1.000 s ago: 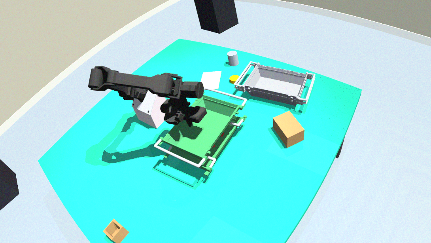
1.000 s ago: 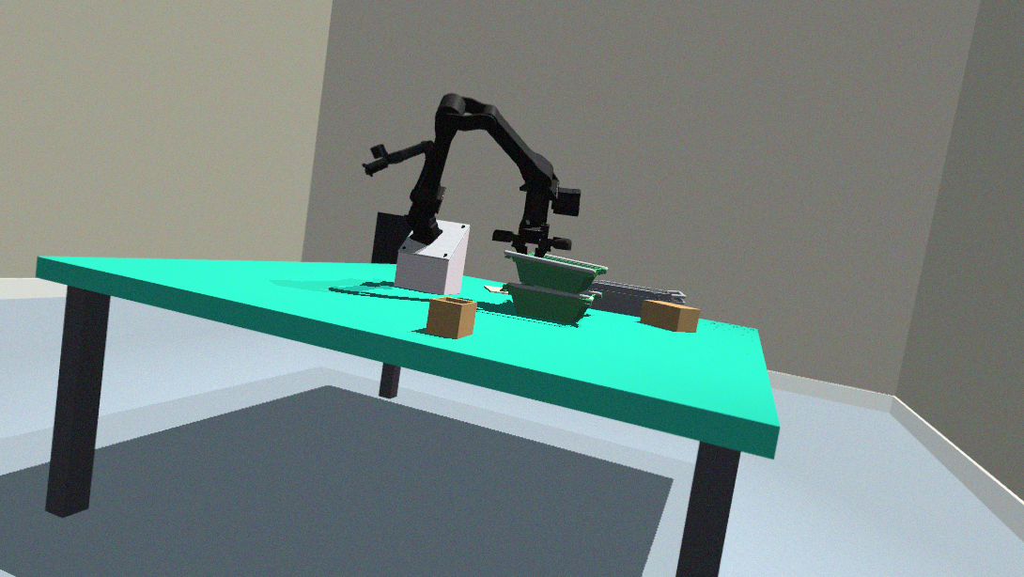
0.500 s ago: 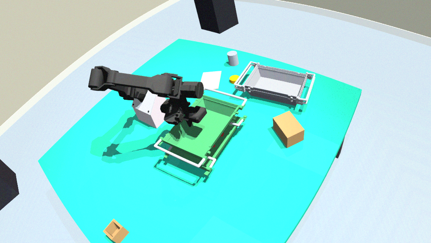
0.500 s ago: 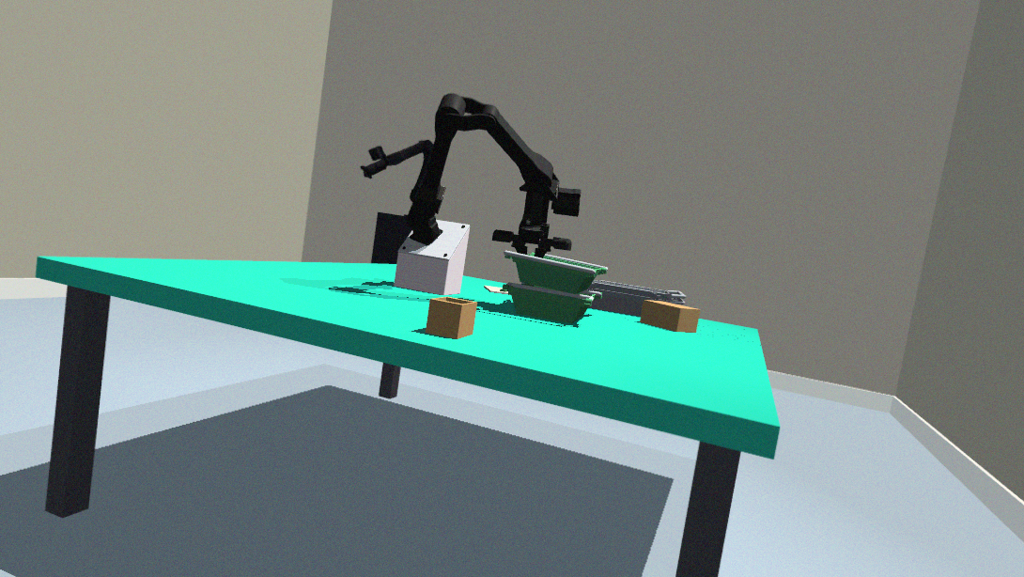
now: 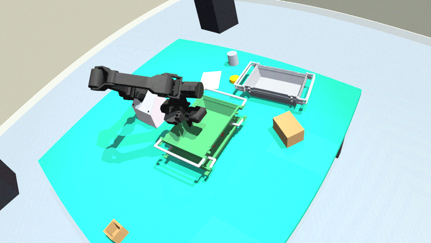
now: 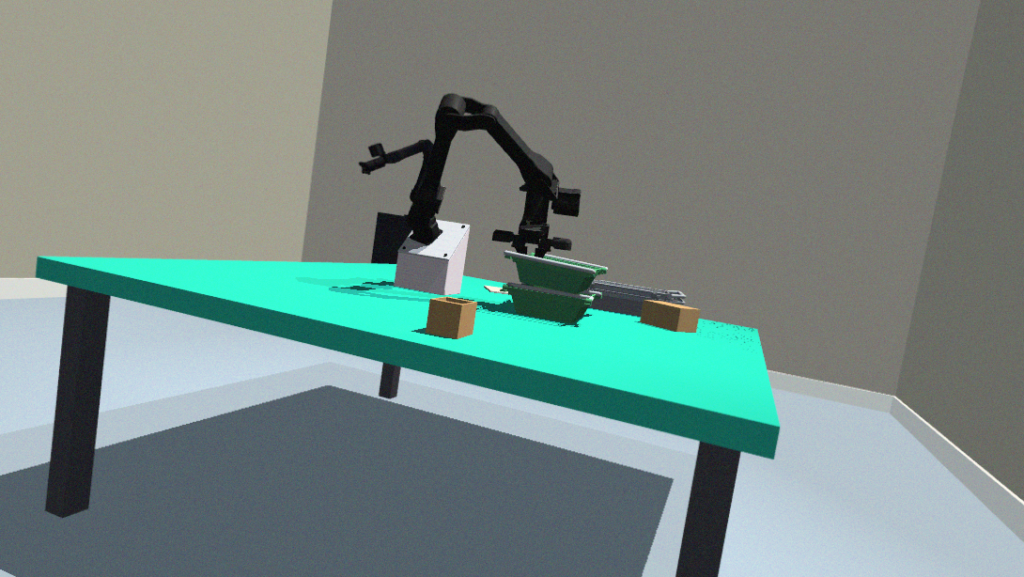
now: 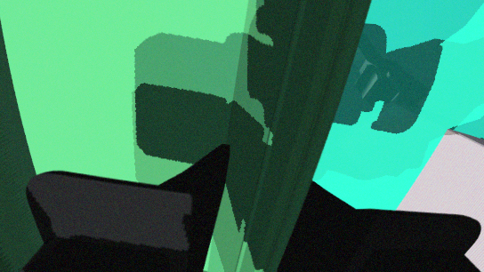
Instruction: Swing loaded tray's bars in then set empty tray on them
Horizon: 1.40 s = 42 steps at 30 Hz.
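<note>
The tool (image 5: 187, 122) (image 6: 533, 254) (image 7: 246, 155) is clenching the upper tray (image 5: 193, 143) (image 6: 555, 275) (image 7: 80, 89), above the loaded tray (image 5: 224, 138) (image 6: 548, 306). Level seating (my judgement) and release remain.

The bent arm points its gripper (image 5: 187, 124) (image 6: 531, 255) (image 7: 246, 155) down, fingers partly closed

open strip between green trays (image 5: 187, 144) (image 6: 555, 275) and tan block (image 5: 288, 129) (image 6: 667, 315) — nothing overhead, clear for descent

top: high above the bench (image 5: 193, 208) (image 6: 401, 344), looking steeply down
exterior: farther back, just above bench height, facing across toward the wall
wrist: beside the claw (image 5: 184, 122) (image 6: 531, 252) (image 7: 246, 155), close on the green tray (image 5: 193, 135) (image 6: 555, 274) (image 7: 80, 89)
top and exterior: share bench and arm
</note>
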Each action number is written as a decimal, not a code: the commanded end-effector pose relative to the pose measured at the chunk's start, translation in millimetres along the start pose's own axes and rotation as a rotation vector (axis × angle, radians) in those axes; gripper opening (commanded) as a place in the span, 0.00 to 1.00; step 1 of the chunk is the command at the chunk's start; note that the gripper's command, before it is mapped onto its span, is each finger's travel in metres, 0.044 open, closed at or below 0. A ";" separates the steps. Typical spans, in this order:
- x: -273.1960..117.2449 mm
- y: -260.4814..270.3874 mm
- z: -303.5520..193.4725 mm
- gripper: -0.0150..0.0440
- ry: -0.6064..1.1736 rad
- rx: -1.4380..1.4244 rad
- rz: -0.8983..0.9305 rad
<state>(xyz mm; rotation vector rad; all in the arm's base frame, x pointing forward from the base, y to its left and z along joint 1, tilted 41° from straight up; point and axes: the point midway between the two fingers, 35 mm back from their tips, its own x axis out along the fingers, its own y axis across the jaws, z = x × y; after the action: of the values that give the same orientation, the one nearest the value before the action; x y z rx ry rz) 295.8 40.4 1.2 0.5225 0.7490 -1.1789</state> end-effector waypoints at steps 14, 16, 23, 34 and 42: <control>4.3 -3.3 1.4 0.33 -0.002 -0.003 -0.019; 4.3 -3.3 1.4 0.38 -0.002 -0.003 -0.019; 4.3 -3.3 1.4 0.55 -0.002 -0.003 -0.019; 4.3 -3.3 1.4 0.83 -0.002 -0.003 -0.019; 4.3 -3.0 1.4 1.00 -0.001 0.001 -0.018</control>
<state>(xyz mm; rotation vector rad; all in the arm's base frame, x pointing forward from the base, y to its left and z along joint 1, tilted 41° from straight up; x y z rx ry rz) 294.0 35.7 -1.0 0.5168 0.7533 -1.1958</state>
